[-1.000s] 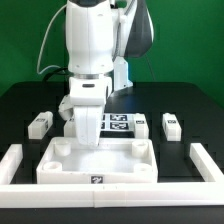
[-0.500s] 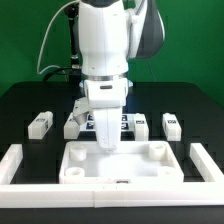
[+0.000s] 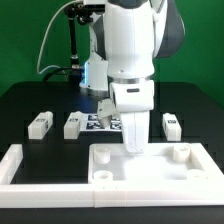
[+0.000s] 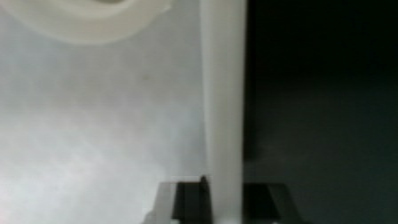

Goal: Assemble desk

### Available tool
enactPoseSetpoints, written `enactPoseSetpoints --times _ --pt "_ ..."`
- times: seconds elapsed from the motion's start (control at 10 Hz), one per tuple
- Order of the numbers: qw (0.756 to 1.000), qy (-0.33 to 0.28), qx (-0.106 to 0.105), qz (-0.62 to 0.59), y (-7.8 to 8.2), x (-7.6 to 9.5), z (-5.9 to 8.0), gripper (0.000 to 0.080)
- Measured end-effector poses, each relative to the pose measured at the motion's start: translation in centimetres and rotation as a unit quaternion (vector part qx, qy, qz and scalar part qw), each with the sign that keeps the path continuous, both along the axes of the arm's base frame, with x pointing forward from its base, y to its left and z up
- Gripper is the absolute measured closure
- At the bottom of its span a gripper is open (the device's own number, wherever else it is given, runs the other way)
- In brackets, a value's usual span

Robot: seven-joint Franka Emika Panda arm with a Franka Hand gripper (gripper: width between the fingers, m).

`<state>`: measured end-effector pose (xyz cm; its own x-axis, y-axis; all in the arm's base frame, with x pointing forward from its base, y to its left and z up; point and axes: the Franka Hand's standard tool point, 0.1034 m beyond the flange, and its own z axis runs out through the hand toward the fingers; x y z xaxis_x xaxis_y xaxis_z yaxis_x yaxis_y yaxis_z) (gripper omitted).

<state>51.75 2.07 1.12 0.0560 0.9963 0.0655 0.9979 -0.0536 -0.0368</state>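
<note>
The white rimmed tabletop (image 3: 150,168) lies upside down on the black table, toward the exterior view's right, with round leg sockets in its corners. My gripper (image 3: 135,148) points straight down and is shut on the tabletop's far rim. In the wrist view the rim (image 4: 221,100) runs as a thin white wall between my two dark fingers (image 4: 187,205). Three white leg blocks show behind: one (image 3: 39,125) at the exterior view's left, one (image 3: 74,125) beside it, one (image 3: 171,124) at the right. A fourth leg is hidden behind my arm.
The low white border wall (image 3: 45,172) runs along the front and turns up at both sides, and the tabletop rests against its front stretch. The marker board (image 3: 103,122) lies behind my gripper, between the legs.
My gripper has slid the tabletop along the front wall toward the exterior view's right, from the middle to the right part. The leg blocks have not moved.
</note>
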Motion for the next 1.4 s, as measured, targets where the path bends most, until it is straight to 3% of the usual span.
enactPoseSetpoints --times 0.4,0.5,0.6,0.7,0.8,0.9,1.0,1.4 --pt "1.000 0.002 0.000 0.007 -0.09 -0.05 -0.04 0.0742" --pt "1.000 0.002 0.000 0.007 -0.11 -0.06 -0.06 0.0521" --pt "1.000 0.002 0.000 0.007 -0.11 -0.07 -0.07 0.0521" --pt "1.000 0.002 0.000 0.007 -0.12 -0.08 -0.09 0.0338" --pt "1.000 0.002 0.000 0.007 -0.12 -0.09 -0.11 0.0217" --pt "1.000 0.003 0.000 0.007 -0.13 -0.10 -0.12 0.0217" --pt "1.000 0.003 0.000 0.006 -0.14 -0.11 -0.14 0.0164" --pt "1.000 0.003 0.000 0.006 -0.18 -0.13 -0.18 0.0151"
